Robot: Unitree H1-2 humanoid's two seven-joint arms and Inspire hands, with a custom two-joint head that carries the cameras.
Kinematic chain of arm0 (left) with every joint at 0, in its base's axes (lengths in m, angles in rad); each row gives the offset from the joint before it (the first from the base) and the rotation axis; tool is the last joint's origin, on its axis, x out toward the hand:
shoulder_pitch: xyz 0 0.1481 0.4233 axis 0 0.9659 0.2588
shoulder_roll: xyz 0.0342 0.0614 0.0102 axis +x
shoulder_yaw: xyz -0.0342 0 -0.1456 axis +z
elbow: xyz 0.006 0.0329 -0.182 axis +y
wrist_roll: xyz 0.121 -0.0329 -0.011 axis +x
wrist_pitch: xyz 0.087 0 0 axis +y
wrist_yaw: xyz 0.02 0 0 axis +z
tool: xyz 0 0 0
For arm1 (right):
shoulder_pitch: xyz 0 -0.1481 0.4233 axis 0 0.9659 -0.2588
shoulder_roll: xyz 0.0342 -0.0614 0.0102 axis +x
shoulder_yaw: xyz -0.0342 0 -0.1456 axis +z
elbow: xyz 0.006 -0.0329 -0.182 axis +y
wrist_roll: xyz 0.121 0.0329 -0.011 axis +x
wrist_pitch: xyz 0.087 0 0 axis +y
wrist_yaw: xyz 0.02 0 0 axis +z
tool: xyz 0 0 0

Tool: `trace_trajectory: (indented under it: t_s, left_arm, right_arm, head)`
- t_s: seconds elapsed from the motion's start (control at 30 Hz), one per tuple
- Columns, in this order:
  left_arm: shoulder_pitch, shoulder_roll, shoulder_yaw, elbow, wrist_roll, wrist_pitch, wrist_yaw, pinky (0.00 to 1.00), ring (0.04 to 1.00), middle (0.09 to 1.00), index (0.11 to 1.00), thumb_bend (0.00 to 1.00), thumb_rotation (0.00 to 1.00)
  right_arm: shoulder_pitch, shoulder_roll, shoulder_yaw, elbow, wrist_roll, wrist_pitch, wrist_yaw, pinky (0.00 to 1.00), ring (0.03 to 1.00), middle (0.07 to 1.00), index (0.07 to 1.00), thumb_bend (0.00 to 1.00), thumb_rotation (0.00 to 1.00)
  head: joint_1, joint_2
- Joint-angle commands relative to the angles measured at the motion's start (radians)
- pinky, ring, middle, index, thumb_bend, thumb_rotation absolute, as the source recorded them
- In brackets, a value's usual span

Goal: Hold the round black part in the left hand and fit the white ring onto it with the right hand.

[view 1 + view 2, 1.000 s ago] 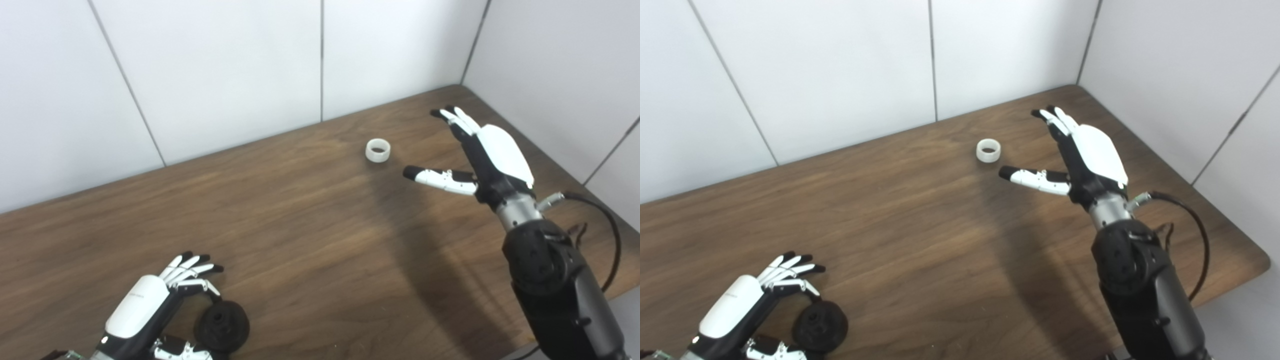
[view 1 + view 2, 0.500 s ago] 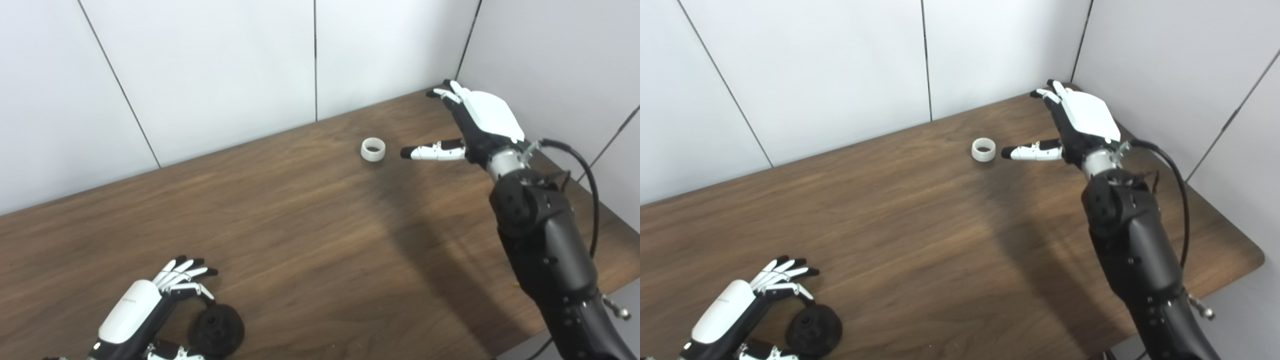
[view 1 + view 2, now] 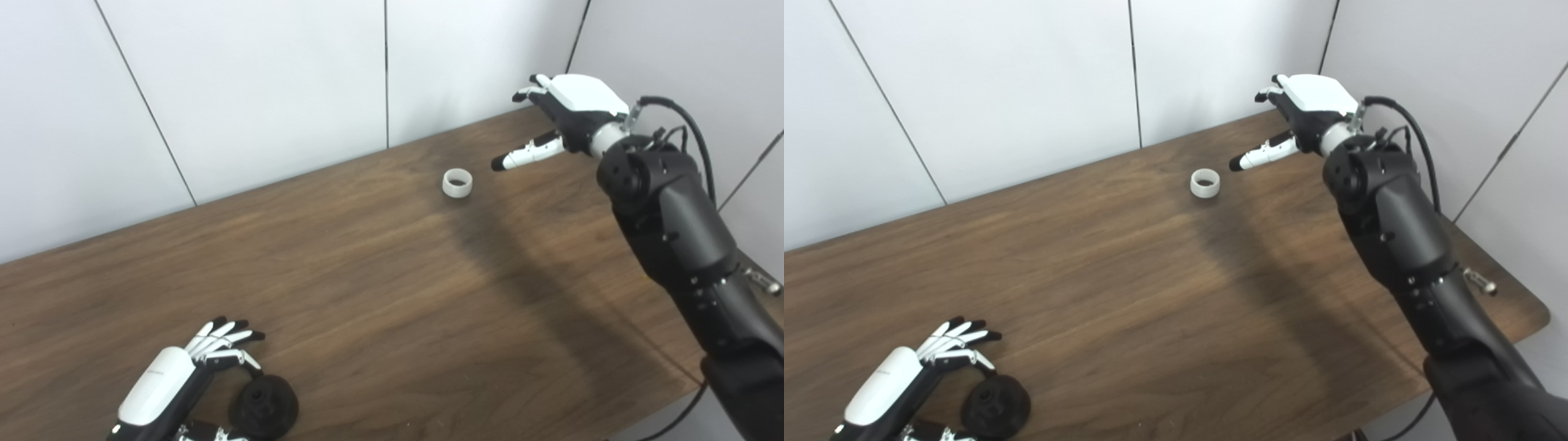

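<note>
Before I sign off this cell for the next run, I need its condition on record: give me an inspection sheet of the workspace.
Surface: wooden table, bare and dry.
Job's things: white ring lies alone near the back wall; round black part at the front edge.
Clutter: nothing seen.
Hands: right hand open, raised beside the ring, not touching it; left hand around the black part, firmness of grip unclear.
Cables: black cable loops at the right wrist.
Surroundings: white panelled walls behind and to the right.
</note>
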Motion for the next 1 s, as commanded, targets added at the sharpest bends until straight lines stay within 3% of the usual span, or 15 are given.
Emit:
trace_trajectory:
  t_s: [0.0, 0.4, 0.97]
  left_arm:
    - [0.014, 0.033, -0.006, -0.008, 0.026, 0.014, -0.039, 1.00, 0.934, 0.848, 0.477, 0.51, 0.05]
    - [0.028, 0.028, -0.008, -0.020, 0.022, 0.018, -0.037, 1.00, 0.933, 0.847, 0.477, 0.51, 0.05]
    - [0.037, 0.029, -0.007, -0.022, 0.023, 0.012, -0.030, 1.00, 0.934, 0.849, 0.477, 0.51, 0.05]
  right_arm:
    - [-0.072, -0.041, 0.003, 0.002, -0.002, 0.003, 0.031, 0.78, 1.000, 1.000, 0.896, 0.93, 0.64]
    - [-0.183, -0.008, 0.083, 0.107, -0.014, 0.004, 0.125, 0.89, 1.000, 1.000, 0.890, 0.98, 0.53]
    - [-0.208, 0.029, 0.208, 0.188, -0.016, 0.003, 0.096, 0.90, 1.000, 1.000, 0.885, 1.00, 0.47]
  head:
    - [0.003, -0.003]
    - [0.021, -0.005]
    - [0.020, -0.011]
